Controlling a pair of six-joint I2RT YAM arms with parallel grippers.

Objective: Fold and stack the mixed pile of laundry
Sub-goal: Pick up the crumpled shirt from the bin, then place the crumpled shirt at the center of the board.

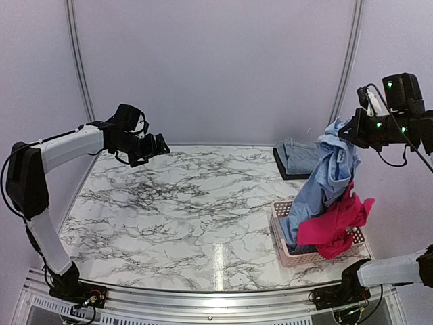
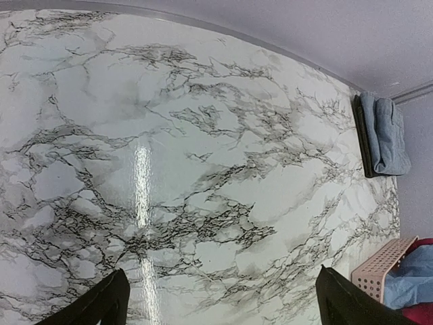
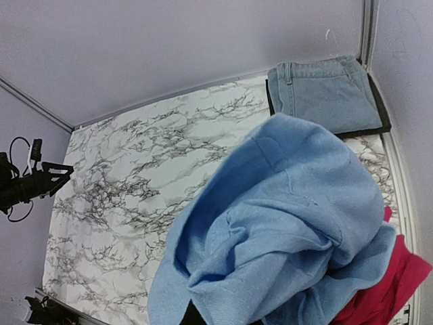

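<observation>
1. Up at the right rear of the scene, the right claw (image 1: pixel 350 130) is closed on the top of the light blue shirt (image 1: pixel 325 183); its fingertips are buried in the cloth, and in the right wrist view the shirt (image 3: pixel 291 223) fills the lower frame and hides them.
2. Below that grip the shirt hangs in a long drape, slanting down and to the left; its lower end sits inside the pink basket (image 1: pixel 298 256).
3. Against the shirt's lower part lies the magenta garment (image 1: pixel 335 227); it is bunched, partly in the basket and partly spilling over the basket's right rim; whether it is caught on the shirt or only leaning on it I cannot tell.
4. The basket stands on the marble table (image 1: pixel 176 203) near the right front corner; both garments are in it only in part.
5. Behind the basket, at the table's right rear, a dark tray (image 1: pixel 281 166) holds a folded denim piece (image 1: pixel 298 154), pale blue, lying flat; the hanging shirt passes in front of the tray's right side.
6. Far across the table, the left claw (image 1: pixel 154 147) hovers above the left rear with its jaws wide apart and nothing between them; it is well apart from both garments.
</observation>
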